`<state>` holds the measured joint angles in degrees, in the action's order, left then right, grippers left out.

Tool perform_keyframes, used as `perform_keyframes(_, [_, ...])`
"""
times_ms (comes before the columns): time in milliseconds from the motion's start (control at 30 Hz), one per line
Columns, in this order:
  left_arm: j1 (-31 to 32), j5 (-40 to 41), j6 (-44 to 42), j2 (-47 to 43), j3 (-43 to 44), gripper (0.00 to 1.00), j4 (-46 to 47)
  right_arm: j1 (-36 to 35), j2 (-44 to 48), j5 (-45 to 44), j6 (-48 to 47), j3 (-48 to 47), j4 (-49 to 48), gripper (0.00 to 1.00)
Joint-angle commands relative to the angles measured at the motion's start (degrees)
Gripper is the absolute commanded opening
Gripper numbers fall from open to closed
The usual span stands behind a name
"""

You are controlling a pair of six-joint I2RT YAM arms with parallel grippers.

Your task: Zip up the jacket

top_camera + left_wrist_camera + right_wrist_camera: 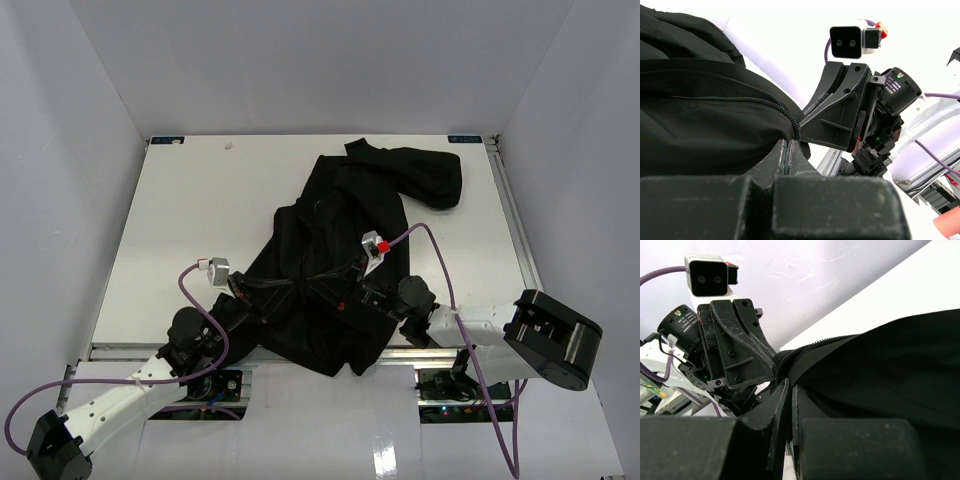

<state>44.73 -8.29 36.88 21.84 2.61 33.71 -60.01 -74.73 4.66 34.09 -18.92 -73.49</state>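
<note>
Left gripper (788, 143): one, with two fingers (771, 162) pressed together. We see them pinching the edge of the jacket (705, 130) right where a row of zipper teeth (765, 102) ends.
Right gripper (790, 384): one, also with two fingers (777, 410), closed tight on the same garment's edge beside a line of zipper teeth.
Between the grippers: we find them near each other, tips facing, each showing in the other's wrist view.
Zipper teeth: two rows that we can count, one in each wrist view. We cannot tell whether they join anywhere.
Jacket: one, black and crumpled. It lies on the table (190, 220) from the near edge up towards the far right corner, with a sleeve bunched at the far right. Its near hem reaches over the table's near edge between the arm bases.
Wrist cameras (216, 267): two, one on each gripper.
Purple cables (440, 250): two, one looping from each wrist.
Arms (120, 400): two, one reaching in from near left and one from near right.
Table: one, white.
Walls (300, 60): three, white, around the table.
</note>
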Motion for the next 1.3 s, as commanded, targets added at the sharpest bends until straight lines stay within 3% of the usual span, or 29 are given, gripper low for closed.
perform_keyframes(0, [0.04,-0.26,-0.12,0.45,-1.79,0.0,2.27,0.07,1.25,-0.59,-0.6,-0.89,-19.85,0.08])
perform_keyframes(1267, [0.01,0.06,0.87,-0.57,-1.2,0.0,1.15,0.01,1.2,1.08,-1.83,-0.18,-19.93,0.08])
